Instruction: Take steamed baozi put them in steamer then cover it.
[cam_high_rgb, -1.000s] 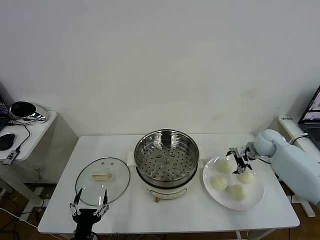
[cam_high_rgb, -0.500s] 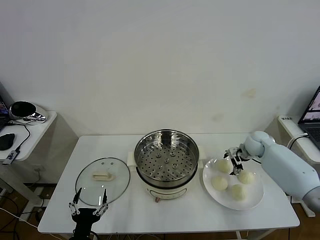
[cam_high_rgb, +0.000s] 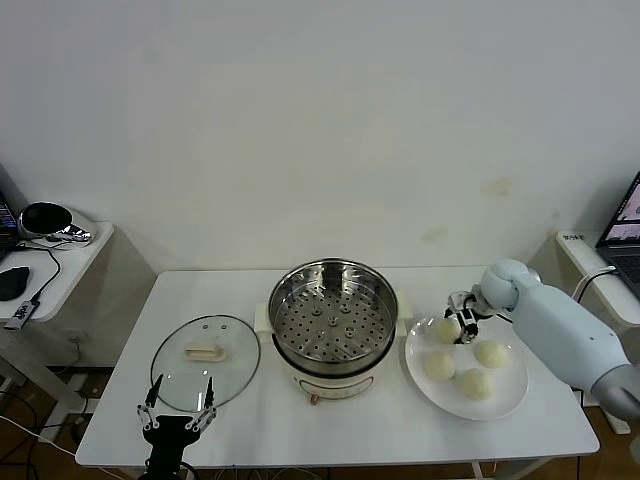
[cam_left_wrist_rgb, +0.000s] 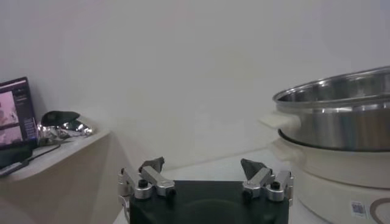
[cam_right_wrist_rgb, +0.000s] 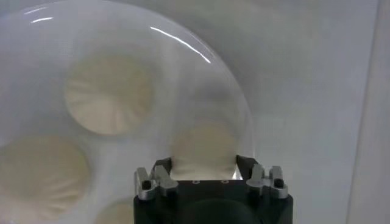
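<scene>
Right gripper moved onto the back-left bun

Shifted left across the plate (cam_high_rgb: 512, 392) from between the two rear buns to the bun (cam_high_rgb: 447, 329) nearest the steamer (cam_high_rgb: 333, 300); right gripper (cam_high_rgb: 462, 322) now at that bun, fingers (cam_right_wrist_rgb: 163, 171) narrowed from wide apart to pressing its sides. Right arm swung further in over the table.

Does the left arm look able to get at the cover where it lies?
Probably yes: the left gripper hangs open just before the cover, which lies flat on the table beside the steamer with nothing between.
</scene>
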